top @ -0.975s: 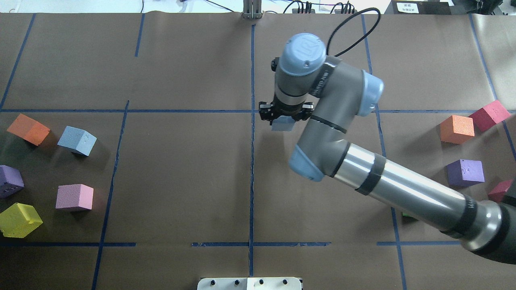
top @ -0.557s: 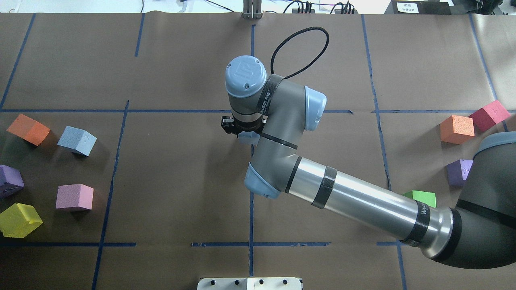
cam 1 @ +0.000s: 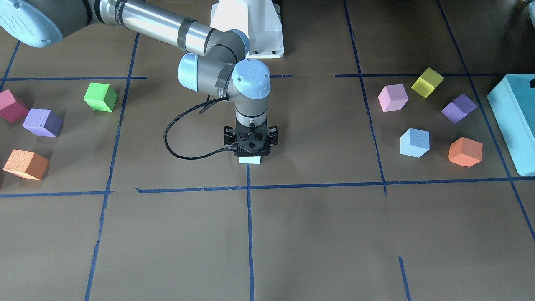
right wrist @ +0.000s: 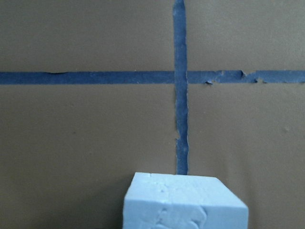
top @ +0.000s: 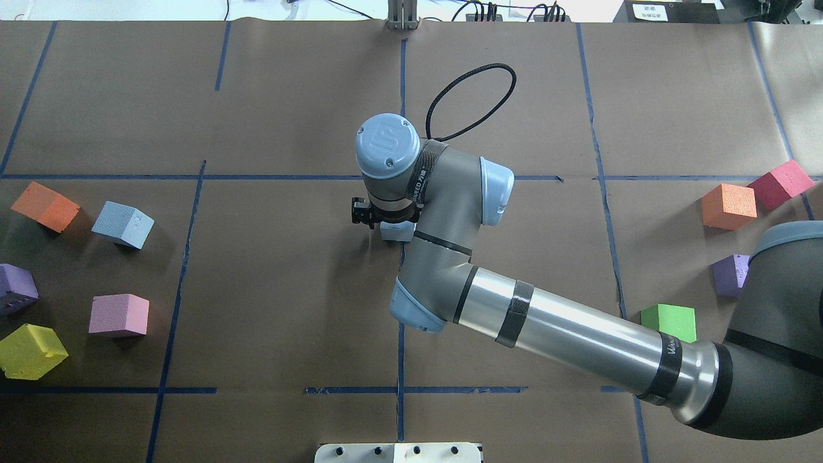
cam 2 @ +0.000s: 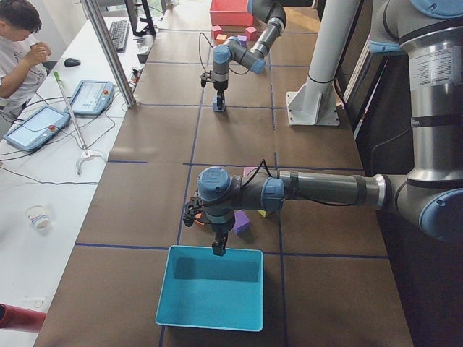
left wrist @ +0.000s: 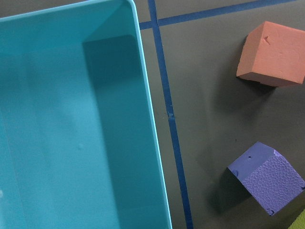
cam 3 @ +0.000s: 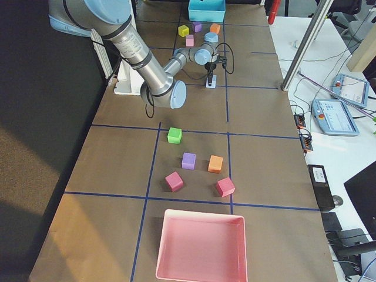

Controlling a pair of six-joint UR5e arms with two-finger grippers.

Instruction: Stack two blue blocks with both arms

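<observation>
My right gripper [top: 384,223] is opening to let go of a pale blue block [top: 396,232] low over the table's centre tape line, at or just above the paper. The gripper [cam 1: 250,151] and block [cam 1: 250,159] also show in the front-facing view, and the block [right wrist: 183,202] fills the bottom of the right wrist view. The second blue block [top: 123,224] sits among other cubes on the robot's left side [cam 1: 414,142]. My left gripper [cam 2: 217,248] hangs over the teal box [cam 2: 210,293]; I cannot tell whether it is open or shut.
Orange [top: 45,206], purple [top: 16,289], pink [top: 119,315] and yellow [top: 31,350] cubes lie around the second blue block. Green [top: 669,321], purple [top: 730,275], orange [top: 728,206] and red [top: 779,183] cubes lie on the right. A pink tray [cam 3: 176,258] stands at the right end.
My right arm swung left with the pale blue block, from right of the centre line onto it, then sank a little lower. The other cubes have not moved.
</observation>
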